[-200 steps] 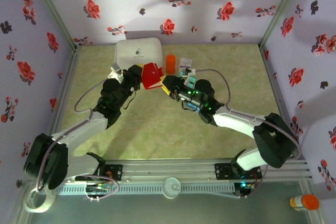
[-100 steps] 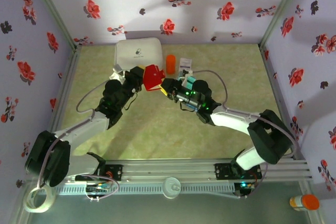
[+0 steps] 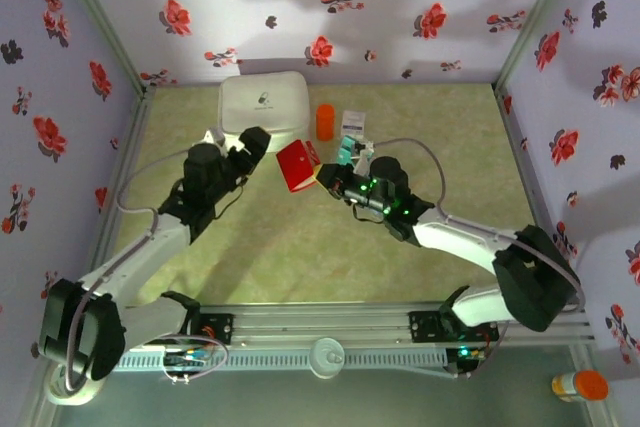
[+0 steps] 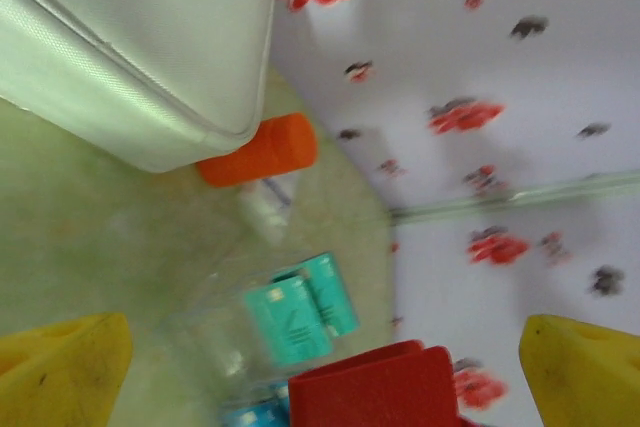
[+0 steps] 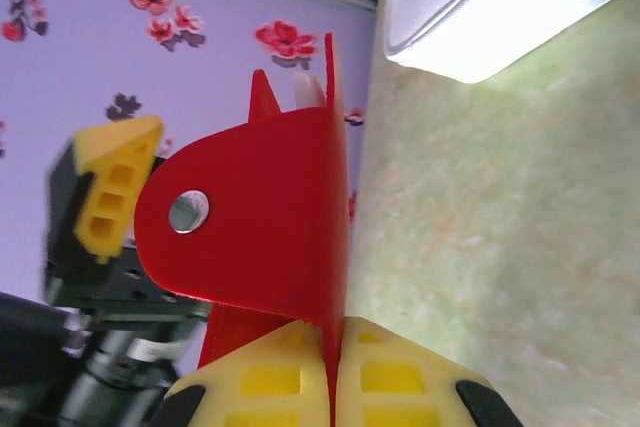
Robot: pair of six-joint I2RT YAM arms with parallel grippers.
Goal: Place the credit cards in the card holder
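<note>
The right jaws are shut on the wallet (image 5: 270, 237): its thin lower edge is pinched between the yellow pads (image 5: 270, 382). It is held on edge above the desk (image 3: 300, 247), and its snap flap is turned toward the right wrist camera. A pale lining is glimpsed behind the flap, but whether a pocket gapes cannot be told.

The left jaws stand wide and hold nothing. From the left wrist camera their two yellow pads (image 4: 60, 367) are seen far apart, with the red top of the wallet straight ahead between them and not touched.

Beyond the wallet from the left jaws, the cards (image 4: 300, 312) lie flat on the desk. Two teal ones rest side by side under what looks like a clear sleeve (image 4: 215, 342), and a blue corner shows nearer. Their long axes run roughly away from the left jaws, toward the back wall. From above, the cards are just behind the right jaws, so the right arm is nearer, but it is occupied.

The coming pick is therefore judged to fall to the left arm. The wallet stands in its straight path, so the cards would have to be approached around or over it.
</note>
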